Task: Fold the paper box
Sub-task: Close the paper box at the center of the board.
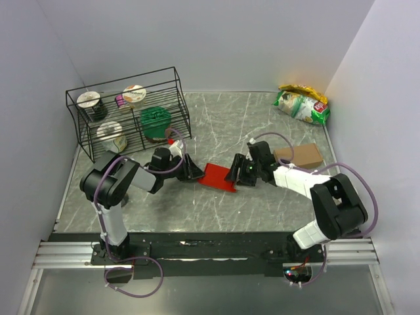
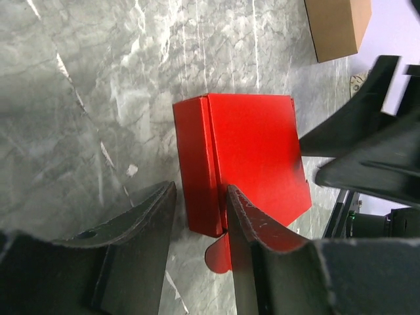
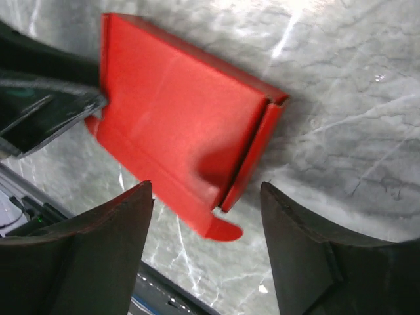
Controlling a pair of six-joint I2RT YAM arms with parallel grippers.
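Your black left claw (image 1: 192,169) and right claw (image 1: 234,172) are partly shut and standing open respectively, straddling opposite ends of the bright red thin-card paper box (image 1: 218,176), which is lying at the middle of the grey marble-patterned tabletop (image 1: 216,125).

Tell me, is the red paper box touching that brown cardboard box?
Apart. The left wrist view shows the paper box and the brown cardboard box with a stretch of bare marble table between them.
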